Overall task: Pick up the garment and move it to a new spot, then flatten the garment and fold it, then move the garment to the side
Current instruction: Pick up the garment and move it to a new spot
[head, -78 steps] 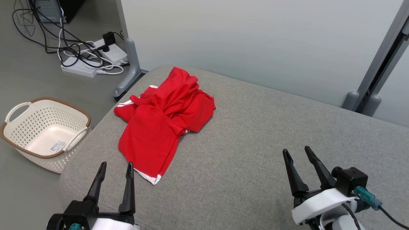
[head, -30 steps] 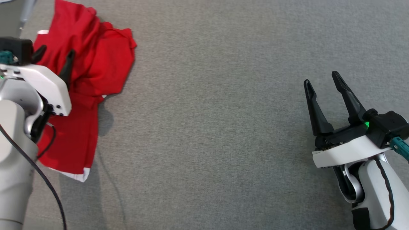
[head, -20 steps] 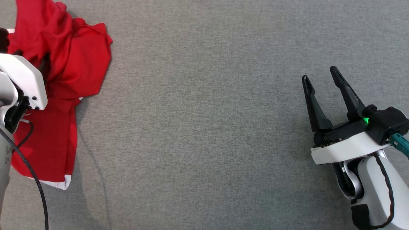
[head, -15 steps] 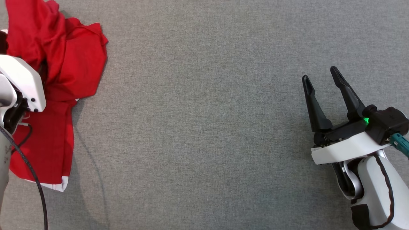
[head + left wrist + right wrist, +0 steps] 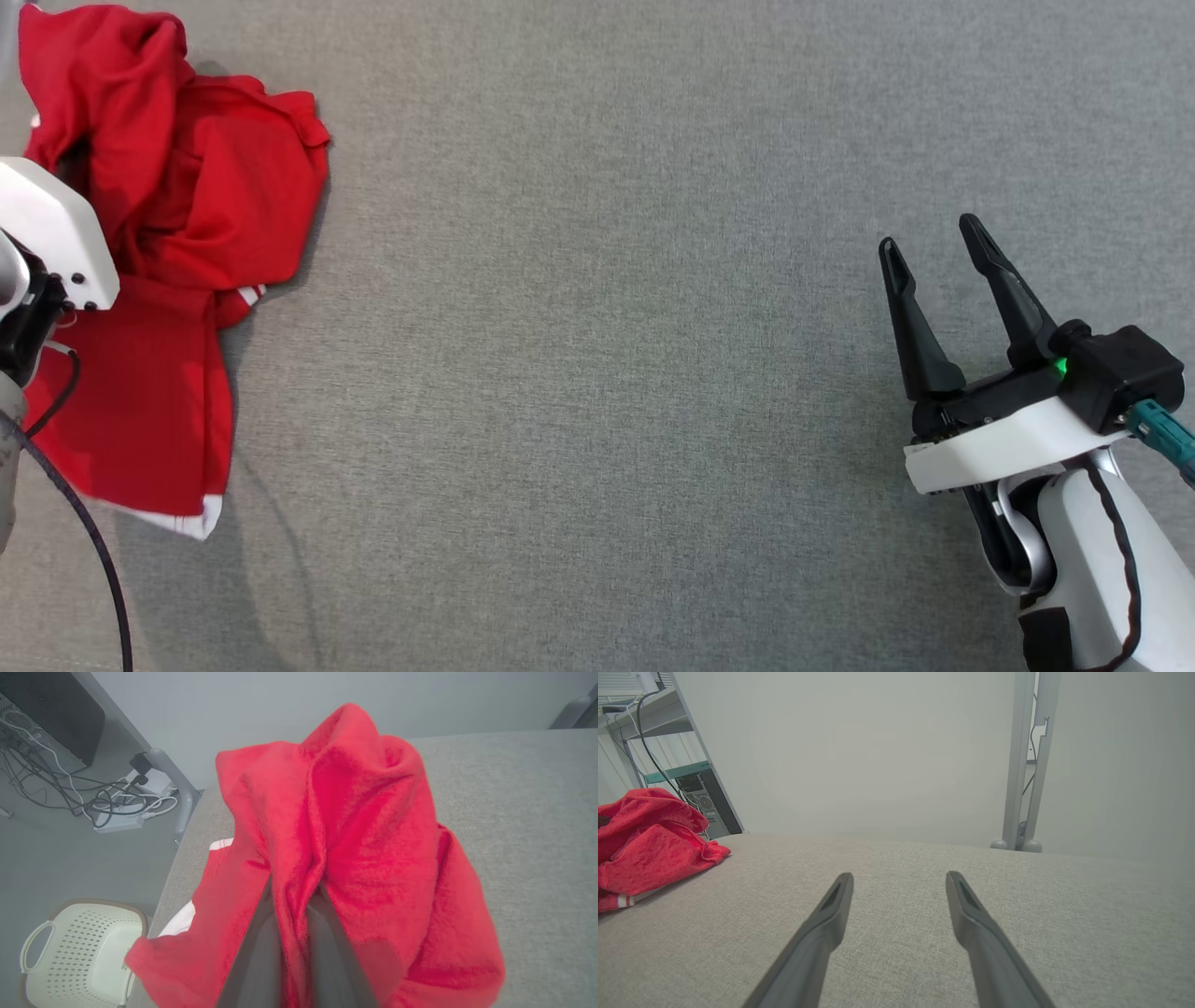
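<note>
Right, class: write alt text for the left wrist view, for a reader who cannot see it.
The left gripper is shut on a fold of the red garment, which drapes over it on a grey pad. On the floor at left are a white basket and cables.

Left pincer [image 5: 295,890] tight on garment [image 5: 373,835], right pincer [image 5: 927,235] wide apart.

The left gripper [image 5: 295,889] has its fingertips buried in garment [image 5: 373,826] folds; the basket [image 5: 79,956] is cropped.

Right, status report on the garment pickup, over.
Left gripper shut on red garment. Right gripper open above grey fabric surface. White basket on floor, out of the way.
</note>
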Controlling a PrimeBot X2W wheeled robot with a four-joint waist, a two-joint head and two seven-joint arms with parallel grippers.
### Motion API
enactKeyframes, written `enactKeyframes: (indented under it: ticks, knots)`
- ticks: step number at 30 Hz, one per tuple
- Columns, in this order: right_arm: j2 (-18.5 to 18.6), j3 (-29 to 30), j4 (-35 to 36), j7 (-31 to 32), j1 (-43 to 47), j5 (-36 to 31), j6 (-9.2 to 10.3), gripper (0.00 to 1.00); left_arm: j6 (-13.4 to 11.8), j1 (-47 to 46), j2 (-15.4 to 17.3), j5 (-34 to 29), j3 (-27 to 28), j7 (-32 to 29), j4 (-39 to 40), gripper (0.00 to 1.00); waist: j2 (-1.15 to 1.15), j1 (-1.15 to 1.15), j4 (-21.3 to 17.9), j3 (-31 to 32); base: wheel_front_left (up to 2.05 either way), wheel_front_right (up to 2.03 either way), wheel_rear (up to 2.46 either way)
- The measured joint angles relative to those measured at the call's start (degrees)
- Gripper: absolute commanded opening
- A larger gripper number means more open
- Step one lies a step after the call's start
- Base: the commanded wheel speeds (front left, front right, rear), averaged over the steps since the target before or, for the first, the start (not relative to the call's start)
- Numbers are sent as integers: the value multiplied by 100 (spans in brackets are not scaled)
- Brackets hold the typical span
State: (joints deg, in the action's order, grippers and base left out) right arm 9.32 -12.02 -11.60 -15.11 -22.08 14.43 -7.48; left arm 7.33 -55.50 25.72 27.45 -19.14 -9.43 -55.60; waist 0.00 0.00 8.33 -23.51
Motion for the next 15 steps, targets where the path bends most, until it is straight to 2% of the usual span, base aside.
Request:
enactKeyframes:
  ticks: [5,15]
  knots:
    - [-49,58,-51,0,93,3,-1,100,-40,3,11,-18,65,926,180,0,0,0,56,354,0,0,0]
    - [-196,169,-144,0,308,19,-1,100,-88,65,16,0,147,1815,808,0,0,0,184,1008,0,0,0]
